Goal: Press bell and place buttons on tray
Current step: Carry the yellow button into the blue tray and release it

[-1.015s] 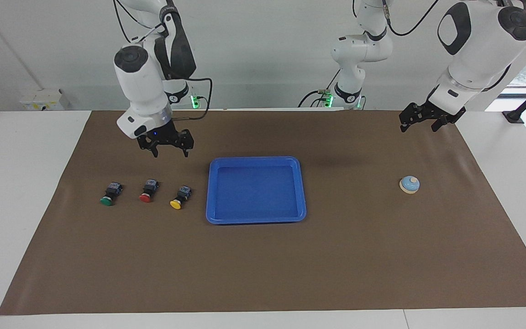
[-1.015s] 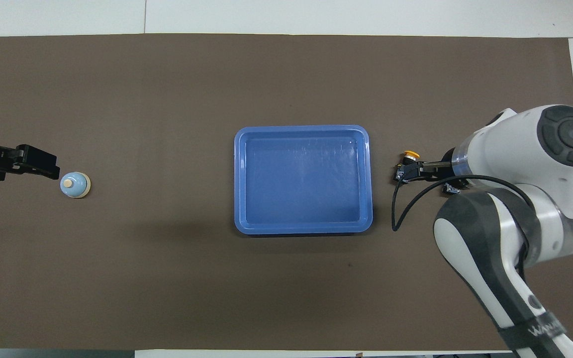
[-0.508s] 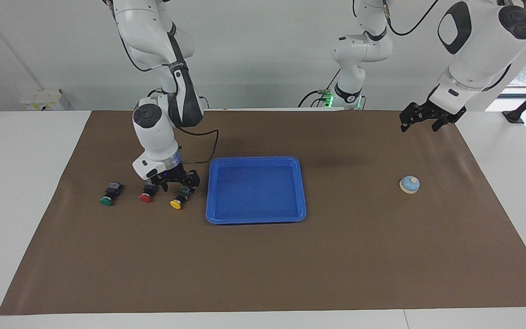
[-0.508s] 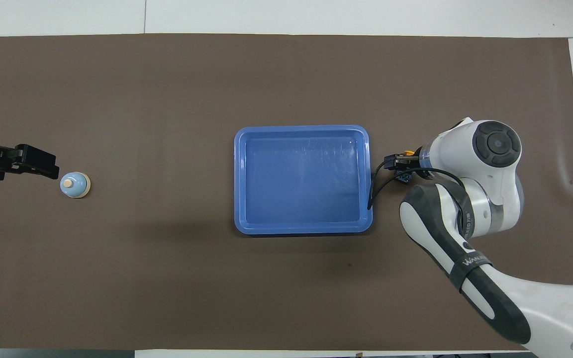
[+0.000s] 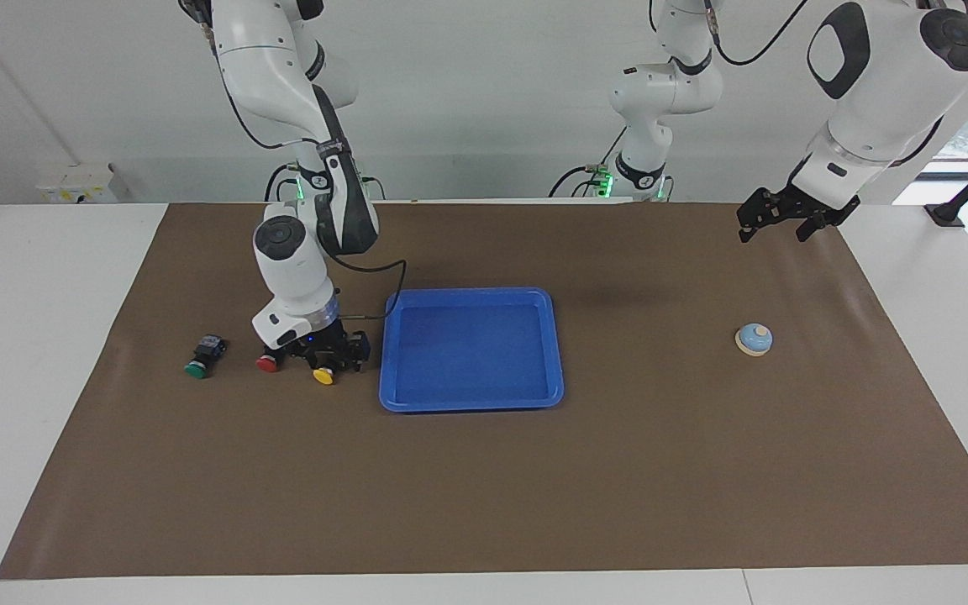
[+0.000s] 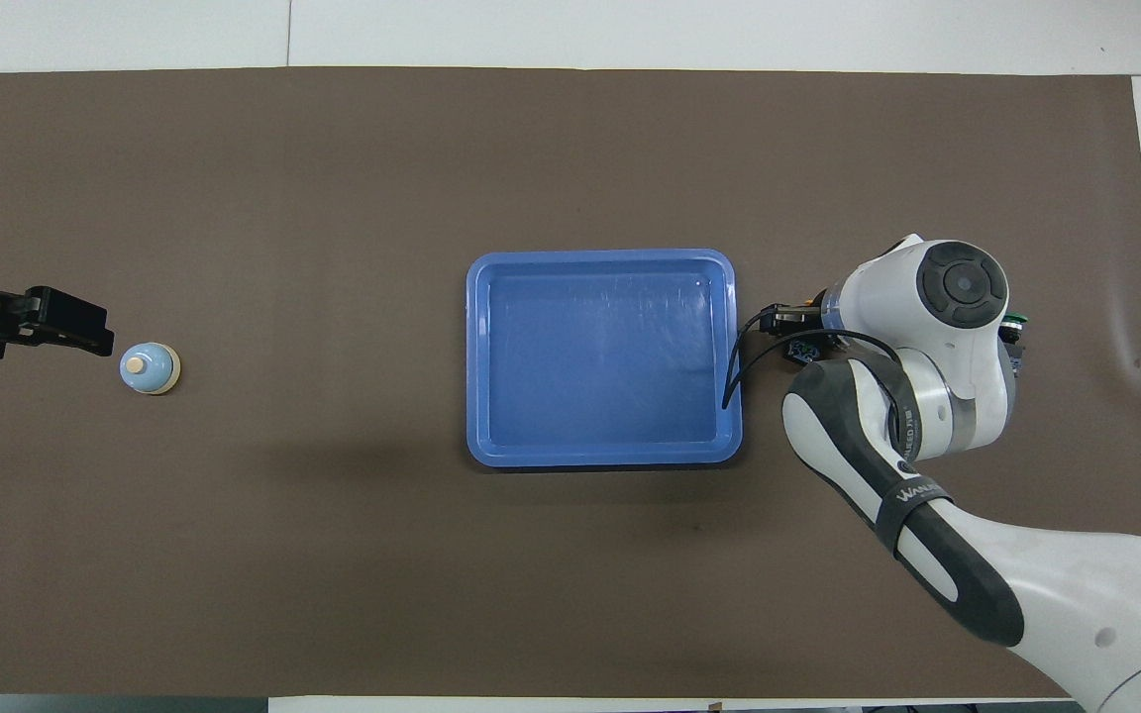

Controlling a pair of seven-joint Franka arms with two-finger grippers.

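Fingers (image 5: 316,357) lower, straddling yellow button (image 5: 324,376)

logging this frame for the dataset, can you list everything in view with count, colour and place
tray: one, bright blue, middle of the brown mat, nothing in it.
buttons: three, black bodies, in a row beside the tray toward the right arm's end; yellow button closest to the tray, red button next, green button last.
bell: one, light blue dome on a cream base, toward the left arm's end.
mat: one, brown, covering most of the white table.
right gripper: black, down at the yellow button.
left gripper: black, raised, waiting, near the bell.
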